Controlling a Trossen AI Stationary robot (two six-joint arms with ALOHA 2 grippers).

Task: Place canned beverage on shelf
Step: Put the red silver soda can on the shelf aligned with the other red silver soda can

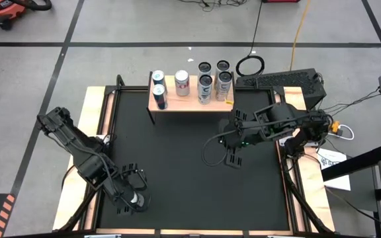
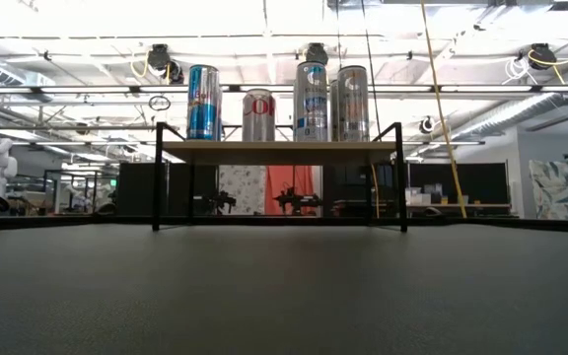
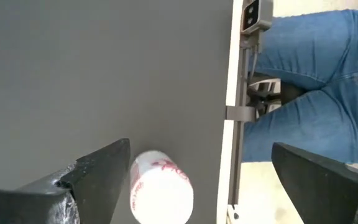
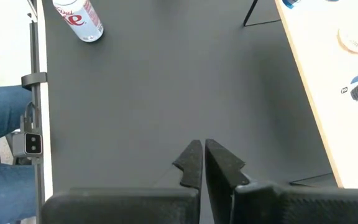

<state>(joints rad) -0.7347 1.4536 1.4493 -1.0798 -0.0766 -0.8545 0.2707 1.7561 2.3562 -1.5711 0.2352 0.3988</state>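
Note:
A white can with red lettering (image 3: 160, 190) seems to stand upright on the black mat near the table's near edge; it also shows in the high view (image 1: 136, 198) and the right wrist view (image 4: 79, 18). My left gripper (image 1: 131, 192) is open around it, with one finger (image 3: 101, 171) close beside it and the other (image 3: 319, 180) far off. The shelf (image 1: 190, 100) stands at the far edge on black legs (image 2: 156, 177), its pale top (image 2: 279, 151) holding several upright cans (image 2: 311, 102). My right gripper (image 4: 202, 163) is shut and empty over the mat right of centre (image 1: 233, 157).
A person in blue jeans (image 3: 309, 87) sits at the table's near edge, also in the right wrist view (image 4: 2, 118). A black computer case and a coiled cable (image 1: 250, 65) lie beyond the far right corner. Bare mat (image 1: 177, 152) lies between can and shelf.

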